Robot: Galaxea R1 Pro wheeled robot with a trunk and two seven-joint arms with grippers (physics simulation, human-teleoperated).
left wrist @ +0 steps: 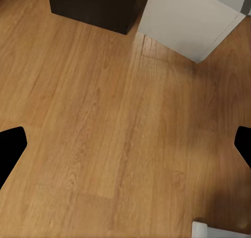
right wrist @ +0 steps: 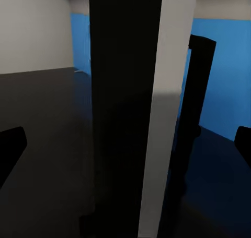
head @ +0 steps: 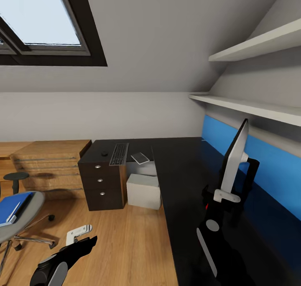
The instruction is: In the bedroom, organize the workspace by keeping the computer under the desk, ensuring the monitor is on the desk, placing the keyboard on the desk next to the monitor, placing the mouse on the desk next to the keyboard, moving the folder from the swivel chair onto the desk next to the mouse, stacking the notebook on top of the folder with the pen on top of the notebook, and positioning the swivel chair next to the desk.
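The monitor stands edge-on near the blue wall panel on the black L-shaped tabletop, and the right tool sits low at its near edge; in the right wrist view the panel edge fills the space between the two fingertips, which stand wide apart, so I judge this tool open around the screen, not yet clamped. The left tool hangs over the wooden floor, its fingers spread and holding nothing. On the far wing of the tabletop lie the keyboard, the mouse just beside it and the notebook on its other side; the computer sits on the floor under the tabletop beside the drawer unit. The blue folder lies on the swivel chair, well apart from the tabletop. The risk here is the monitor: tall, thin and gripped low at one edge, it could tip or swing on its foot if the fingers close off-centre or the arm pushes sideways, and might knock against the wall panel or topple onto the tabletop.
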